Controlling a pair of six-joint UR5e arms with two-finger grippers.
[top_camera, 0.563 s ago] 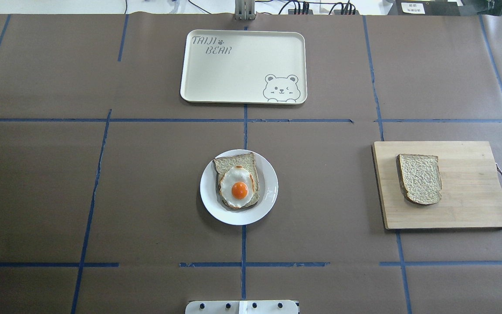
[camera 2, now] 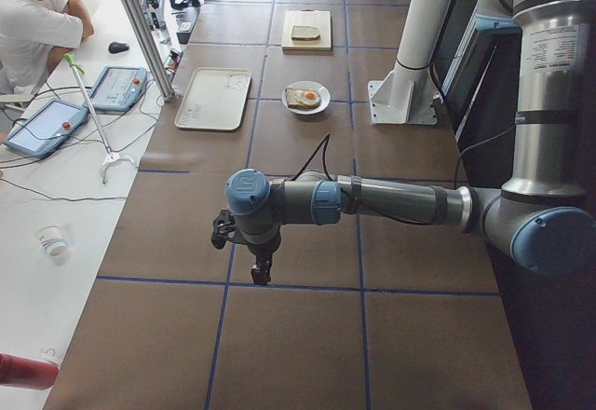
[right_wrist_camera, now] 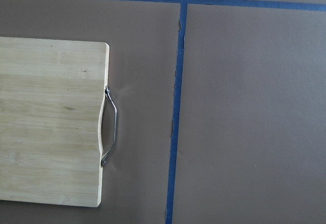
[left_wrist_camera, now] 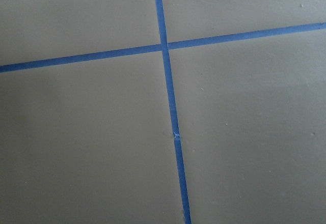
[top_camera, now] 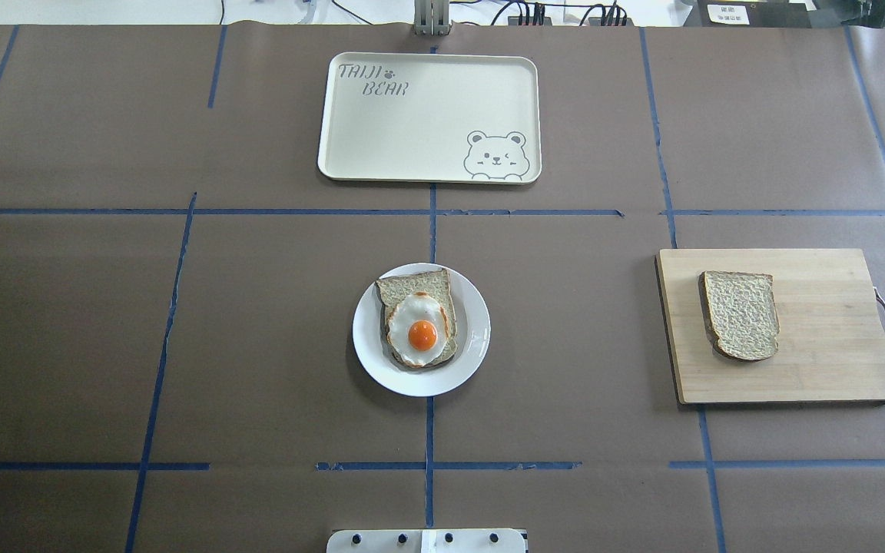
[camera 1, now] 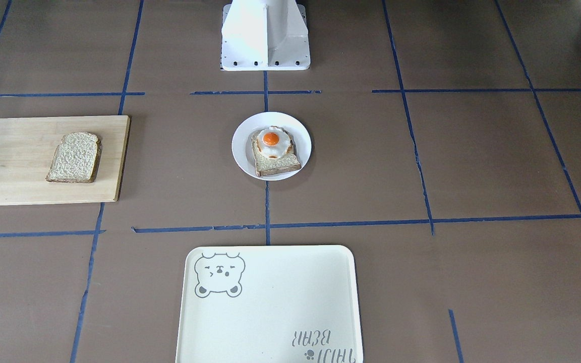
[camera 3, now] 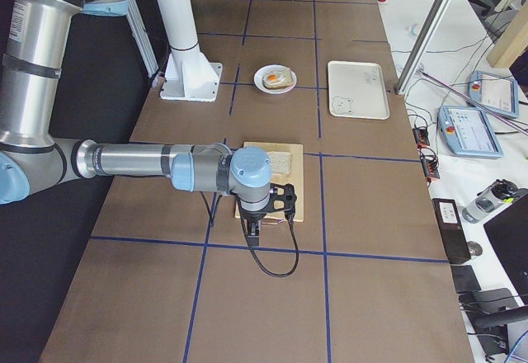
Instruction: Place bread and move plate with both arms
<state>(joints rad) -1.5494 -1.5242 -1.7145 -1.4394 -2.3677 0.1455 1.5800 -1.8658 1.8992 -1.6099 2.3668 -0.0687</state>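
Observation:
The plain bread slice [top_camera: 740,315] lies on a wooden cutting board [top_camera: 826,346] at the right of the overhead view; it also shows in the front-facing view [camera 1: 74,157]. The white plate [top_camera: 475,338] sits mid-table and holds a slice topped with a fried egg [top_camera: 418,322]. The left gripper [camera 2: 261,275] hangs over bare table, far from the plate. The right gripper [camera 3: 252,229] hangs just beyond the board's handle end. I cannot tell whether either is open or shut. The right wrist view shows the board's handle [right_wrist_camera: 109,127].
A cream rectangular tray with a bear drawing [top_camera: 427,115] lies at the far middle of the table. Blue tape lines cross the brown table cover. The white robot base [camera 1: 265,35] stands at the near edge. An operator [camera 2: 37,19] sits beyond the table.

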